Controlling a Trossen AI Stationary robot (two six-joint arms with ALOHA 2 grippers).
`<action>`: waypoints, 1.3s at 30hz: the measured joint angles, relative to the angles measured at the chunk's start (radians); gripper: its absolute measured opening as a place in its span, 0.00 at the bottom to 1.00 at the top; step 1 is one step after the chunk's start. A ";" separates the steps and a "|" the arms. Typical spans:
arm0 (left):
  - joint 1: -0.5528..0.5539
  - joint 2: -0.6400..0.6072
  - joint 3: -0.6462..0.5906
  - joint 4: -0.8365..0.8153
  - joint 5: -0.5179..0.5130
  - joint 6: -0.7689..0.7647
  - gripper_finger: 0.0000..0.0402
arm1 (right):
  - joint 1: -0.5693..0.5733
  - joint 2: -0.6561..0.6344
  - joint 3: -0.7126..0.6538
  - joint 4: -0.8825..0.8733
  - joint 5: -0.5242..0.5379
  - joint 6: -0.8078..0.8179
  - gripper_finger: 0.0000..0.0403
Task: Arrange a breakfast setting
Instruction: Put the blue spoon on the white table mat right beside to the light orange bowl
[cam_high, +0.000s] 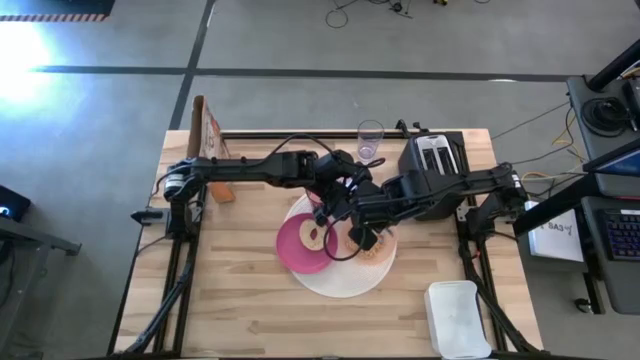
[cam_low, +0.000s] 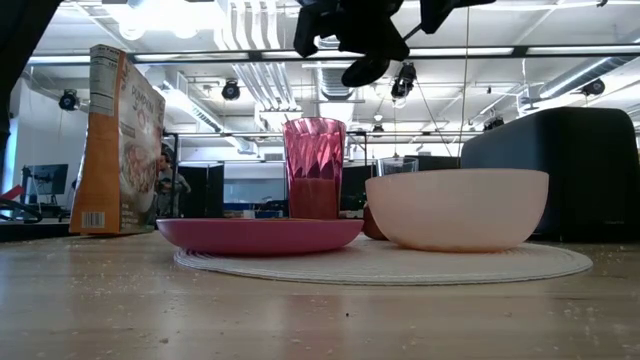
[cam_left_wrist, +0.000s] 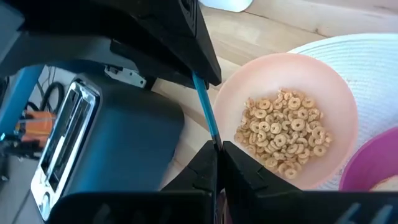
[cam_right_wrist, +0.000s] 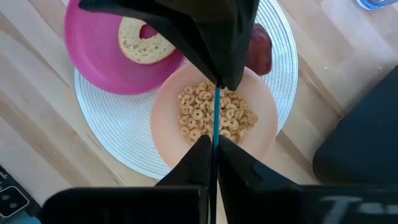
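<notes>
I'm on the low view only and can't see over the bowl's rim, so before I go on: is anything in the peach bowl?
Observer: Yes, the peach bowl holds ring-shaped cereal.
Operator: Where is the spoon? I see only dark gripper parts at the top.
Observer: The teal-handled spoon is above the bowl, with the left gripper and the right gripper both shut on its handle.
Operator: Is the magenta plate bare?
Observer: No, a round slice of bread with a hole lies on the magenta plate.
</notes>
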 joint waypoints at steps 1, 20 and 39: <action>-0.001 0.000 0.000 0.000 -0.009 -0.018 0.00 | 0.000 0.000 0.000 0.000 0.000 0.000 0.02; -0.026 0.000 0.002 0.004 -0.150 -0.138 0.32 | -0.007 0.000 -0.001 -0.003 0.011 -0.005 0.02; 0.051 0.000 0.008 0.015 -0.154 -0.189 0.28 | -0.078 -0.004 -0.007 -0.075 0.098 -0.005 0.02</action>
